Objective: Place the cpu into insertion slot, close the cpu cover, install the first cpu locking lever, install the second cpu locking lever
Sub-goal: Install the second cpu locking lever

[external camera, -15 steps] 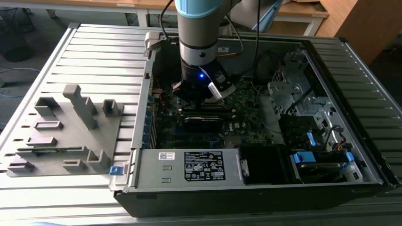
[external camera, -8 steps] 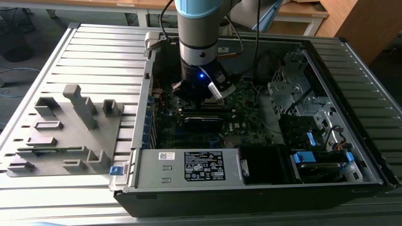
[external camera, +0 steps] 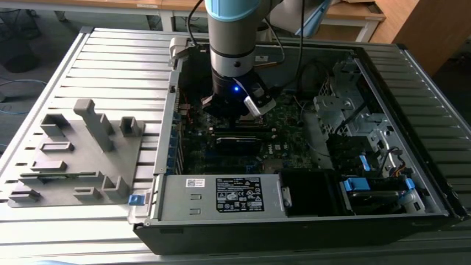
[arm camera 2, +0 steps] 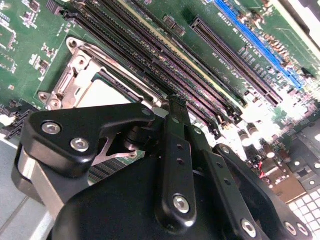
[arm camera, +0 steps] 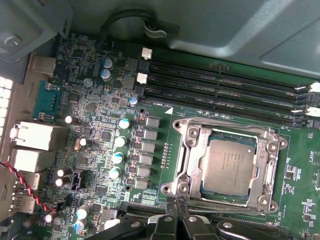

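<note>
The cpu (arm camera: 229, 166) has a dull grey metal top; the cpu cover (arm camera: 189, 150) is shiny bare metal; the tool (arm camera 2: 176, 107) is matt black.

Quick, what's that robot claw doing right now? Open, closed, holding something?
Gripper: shut, fingers pressed together with nothing between them, tips at the edge of the cpu cover, which lies closed over the cpu.

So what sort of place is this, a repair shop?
More likely a robotics lab or test bench: a robot arm reaches into an open computer case on a slatted metal table, with desks behind.
</note>
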